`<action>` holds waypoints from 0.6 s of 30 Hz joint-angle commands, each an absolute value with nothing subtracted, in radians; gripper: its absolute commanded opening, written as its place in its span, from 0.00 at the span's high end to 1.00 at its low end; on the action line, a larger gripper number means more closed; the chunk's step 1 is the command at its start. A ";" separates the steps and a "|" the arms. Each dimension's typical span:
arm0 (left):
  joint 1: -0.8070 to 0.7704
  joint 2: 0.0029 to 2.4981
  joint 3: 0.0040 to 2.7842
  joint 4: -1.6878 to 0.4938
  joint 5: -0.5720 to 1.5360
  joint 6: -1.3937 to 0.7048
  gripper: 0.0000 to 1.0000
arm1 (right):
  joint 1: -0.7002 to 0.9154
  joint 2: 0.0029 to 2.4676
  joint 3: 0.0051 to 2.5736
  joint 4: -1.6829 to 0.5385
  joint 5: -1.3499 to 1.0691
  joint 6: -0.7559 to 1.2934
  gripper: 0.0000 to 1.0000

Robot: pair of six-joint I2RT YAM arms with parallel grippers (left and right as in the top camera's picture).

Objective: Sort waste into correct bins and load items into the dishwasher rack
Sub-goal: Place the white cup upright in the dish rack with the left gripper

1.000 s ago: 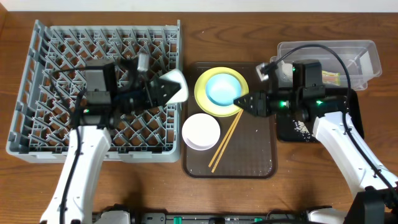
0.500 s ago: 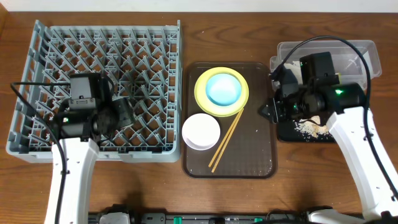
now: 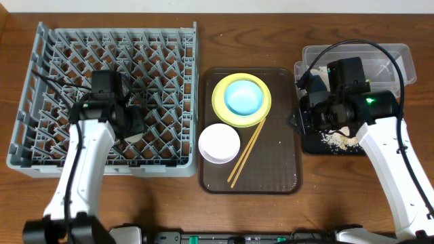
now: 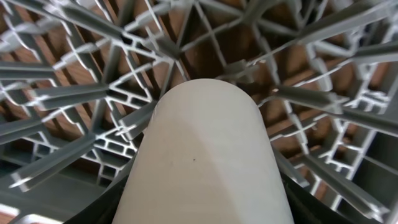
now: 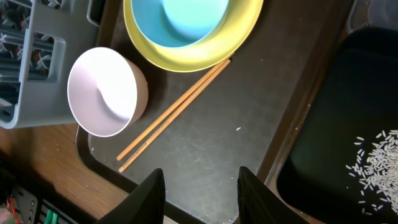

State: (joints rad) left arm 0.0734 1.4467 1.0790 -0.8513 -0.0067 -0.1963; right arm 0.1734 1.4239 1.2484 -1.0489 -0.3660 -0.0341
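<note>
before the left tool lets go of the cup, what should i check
1. left tool grips small white cup: ok.
2. cup over dishwasher rack: ok.
3. cup seated down in the rack: cannot tell.
4. right tool open, empty: ok.
5. rice grains in black tray: ok.
6. yellow plate, light-blue bowl, white bowl, chopsticks racked: not ok, on brown tray.

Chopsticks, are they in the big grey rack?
No, the chopsticks lie on the brown tray, next to the white bowl.
</note>
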 commanded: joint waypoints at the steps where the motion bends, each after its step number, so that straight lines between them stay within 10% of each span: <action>1: 0.077 1.495 1.095 -0.851 0.011 -0.181 0.49 | 0.171 1.418 1.264 -1.048 -0.363 -0.047 0.64; 11: 0.077 1.560 1.095 -0.862 0.015 -0.181 0.12 | 0.171 1.418 1.264 -1.048 -0.371 -0.046 0.58; 18: 0.077 1.484 1.098 -0.856 0.015 -0.181 0.09 | 0.171 1.418 1.264 -1.048 -0.370 -0.047 0.54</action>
